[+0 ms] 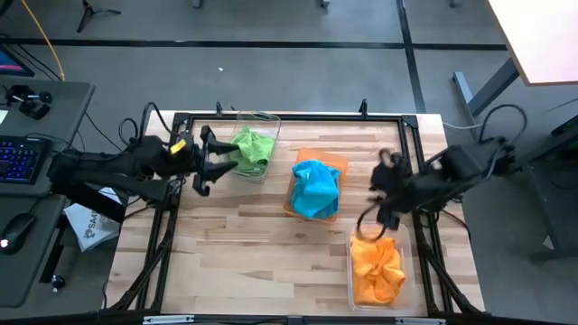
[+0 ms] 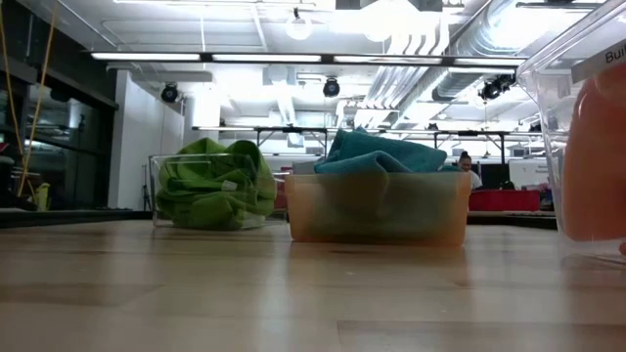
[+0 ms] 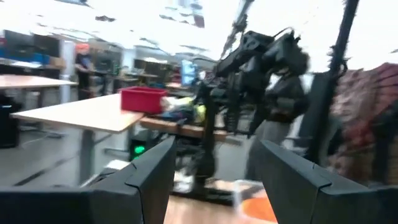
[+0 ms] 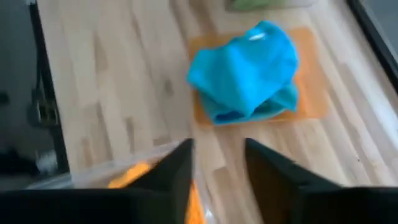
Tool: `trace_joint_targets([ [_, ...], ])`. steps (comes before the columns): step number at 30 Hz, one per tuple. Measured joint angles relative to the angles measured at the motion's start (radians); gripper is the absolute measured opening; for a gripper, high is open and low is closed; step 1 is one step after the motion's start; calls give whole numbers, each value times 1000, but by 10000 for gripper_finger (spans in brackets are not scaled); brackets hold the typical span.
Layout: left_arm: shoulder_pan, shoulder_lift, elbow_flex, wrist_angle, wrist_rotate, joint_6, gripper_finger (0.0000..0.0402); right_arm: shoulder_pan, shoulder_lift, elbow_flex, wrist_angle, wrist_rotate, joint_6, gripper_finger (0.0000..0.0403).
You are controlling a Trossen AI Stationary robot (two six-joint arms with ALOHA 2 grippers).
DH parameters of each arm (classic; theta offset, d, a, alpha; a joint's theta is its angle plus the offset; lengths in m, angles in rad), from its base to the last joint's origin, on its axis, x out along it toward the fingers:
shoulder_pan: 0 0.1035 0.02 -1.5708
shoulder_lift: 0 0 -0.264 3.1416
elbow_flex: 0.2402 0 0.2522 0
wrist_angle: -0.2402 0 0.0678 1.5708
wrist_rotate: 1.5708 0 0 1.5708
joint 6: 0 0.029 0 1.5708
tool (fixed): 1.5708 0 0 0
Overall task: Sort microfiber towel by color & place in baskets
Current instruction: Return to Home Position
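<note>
Lime green towels fill a clear basket at the far left; the low view shows the green towels too. Blue towels are heaped in the orange basket, and I see the blue towels again in the right wrist view. Orange towels lie in a clear basket near the right edge. My left gripper is open, just left of the green basket. My right gripper is open above the far end of the orange towels' basket. Both hold nothing.
Bare wooden table stretches across the near left and middle. A black frame runs round the table's edges. A desk with a keyboard stands off the left side. In the left wrist view, my right arm shows across the table.
</note>
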Motion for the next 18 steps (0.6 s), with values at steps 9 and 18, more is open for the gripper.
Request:
trace_joint_targets([
  [9, 166, -5, -163, 87, 115, -61, 164, -28, -454, -472, 80, -8, 269, 15],
  [18, 163, -36, -573, 564, 15, -275, 11, -15, -816, -764, 388, 37, 300, 2],
])
